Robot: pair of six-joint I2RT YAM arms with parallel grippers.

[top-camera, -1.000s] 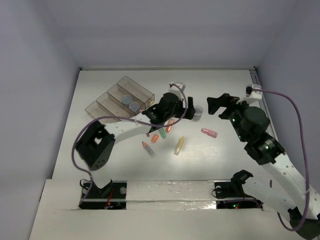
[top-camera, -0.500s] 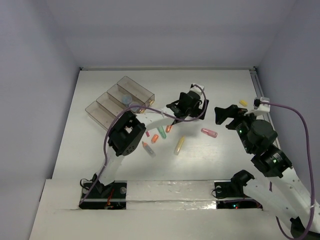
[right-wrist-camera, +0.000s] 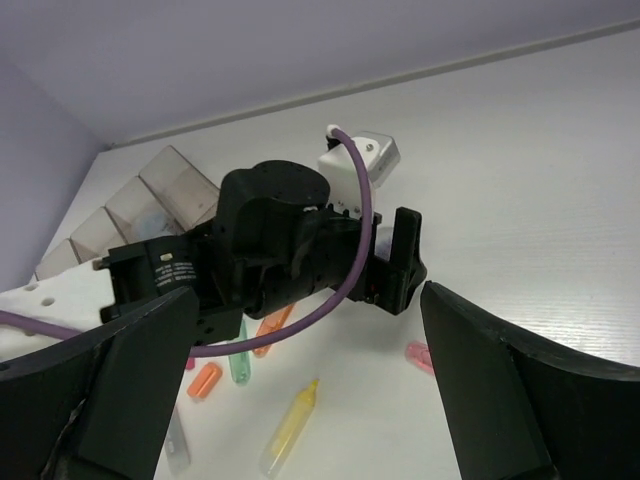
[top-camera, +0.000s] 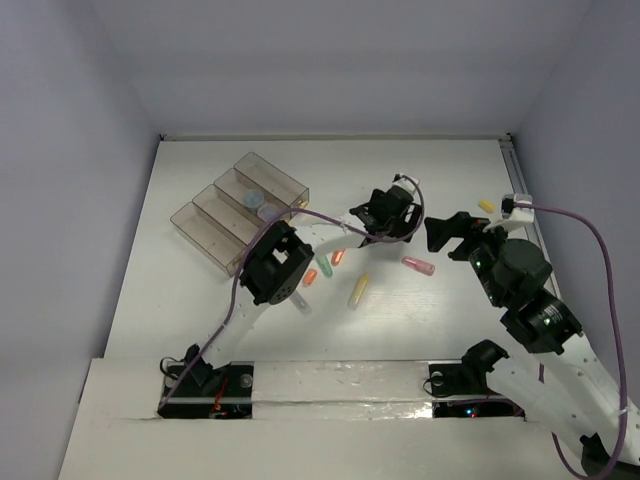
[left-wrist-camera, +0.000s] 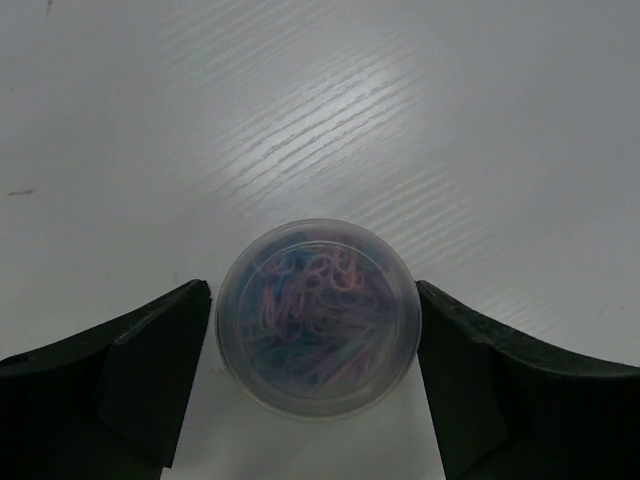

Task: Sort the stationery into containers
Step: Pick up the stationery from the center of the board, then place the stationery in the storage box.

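Observation:
A round clear tub [left-wrist-camera: 316,318] full of coloured clips lies on the white table. My left gripper [left-wrist-camera: 313,290] straddles it, open, with its fingers [left-wrist-camera: 150,370] close on both sides and a sliver of gap on the left. From above, the left gripper [top-camera: 396,218] hides the tub. My right gripper [top-camera: 450,232] hovers open and empty just to its right, looking at the left wrist. Coloured sticks lie loose: yellow [top-camera: 358,291], pink [top-camera: 418,266], green [top-camera: 324,268], orange [top-camera: 337,257]. The containers [top-camera: 200,222] stand at the back left with two tubs [top-camera: 252,198] inside.
A short orange stick [top-camera: 310,276] and a clear pen [top-camera: 300,303] lie beside the left arm's elbow. A small yellow stick [top-camera: 486,206] lies near the right edge rail [top-camera: 520,180]. The left arm's purple cable [right-wrist-camera: 350,240] loops in front of the right gripper [right-wrist-camera: 308,295].
The left arm has come down and a little right to the tub, and its jaws have narrowed around it. The right gripper has drawn back a little to the right.

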